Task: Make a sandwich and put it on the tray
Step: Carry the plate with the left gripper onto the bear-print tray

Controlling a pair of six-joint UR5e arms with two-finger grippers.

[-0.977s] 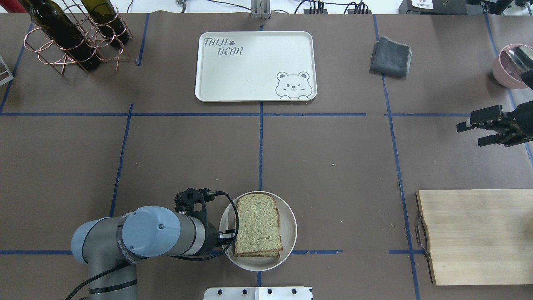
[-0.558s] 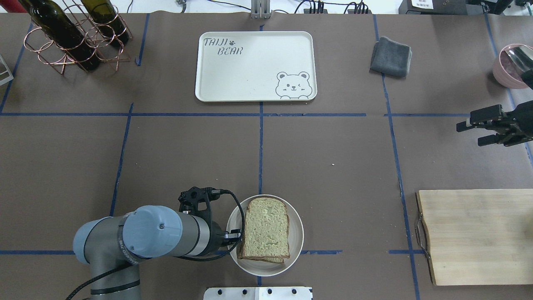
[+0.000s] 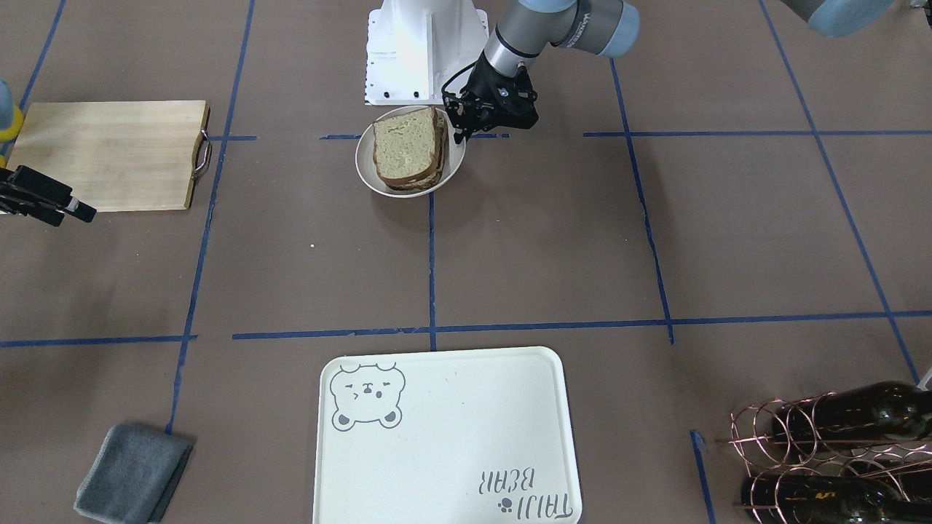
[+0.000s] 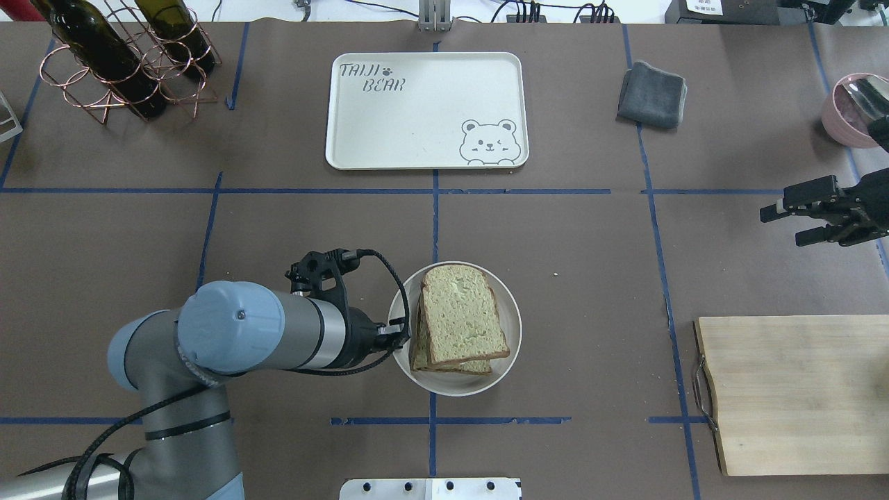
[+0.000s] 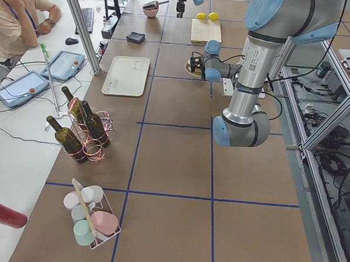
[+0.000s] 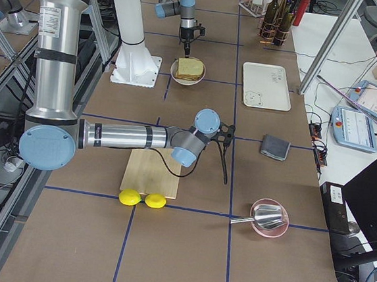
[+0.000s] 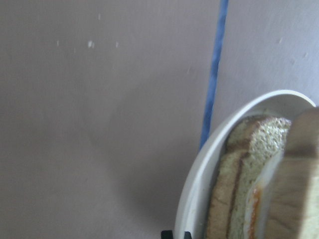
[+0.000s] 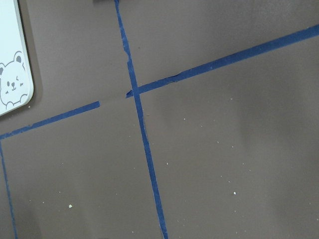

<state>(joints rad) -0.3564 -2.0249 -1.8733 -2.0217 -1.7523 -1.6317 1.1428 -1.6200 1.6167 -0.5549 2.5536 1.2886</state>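
**A:** Where is the square, pale-bread, brown-crusted, egg-filled sandwich (image 4: 462,323)?

**B:** On the round white plate (image 4: 444,390), near the robot-side edge. My left gripper (image 4: 401,335) has its jaws pinched on the plate's rim; I judge this spares the bread on the way to the cream rectangular bear-printed tray (image 4: 424,118) at the far edge. The right gripper (image 4: 779,228) is at the right edge, jaws apart and empty.

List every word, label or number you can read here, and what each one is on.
"TAIJI BEAR": grey lettering on the tray.
Lettering on the left arm: too blurred to read.
White label at the table's far edge: too small to read.
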